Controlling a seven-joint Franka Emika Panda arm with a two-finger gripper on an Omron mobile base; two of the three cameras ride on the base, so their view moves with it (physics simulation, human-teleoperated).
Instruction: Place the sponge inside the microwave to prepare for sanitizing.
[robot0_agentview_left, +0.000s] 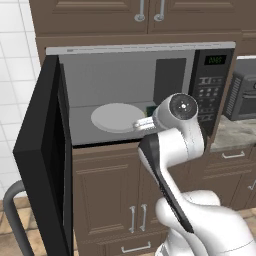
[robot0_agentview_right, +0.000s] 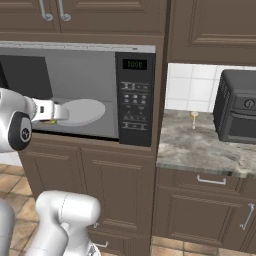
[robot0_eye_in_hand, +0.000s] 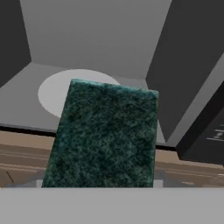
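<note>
gripper (robot0_agentview_left: 145, 122) pinching the sponge (robot0_eye_in_hand: 105, 135), its dark green scouring face toward the hand camera, held at the mouth of the open microwave (robot0_agentview_left: 212, 90), just right of the white turntable (robot0_agentview_left: 116, 118) on the grey cavity floor

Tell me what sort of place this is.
A home-style kitchen, rendered rather than real. A built-in microwave with its door open sits among brown wooden cabinets, and a stone-look counter beside it carries a small dark toaster oven against white wall tiles.
</note>
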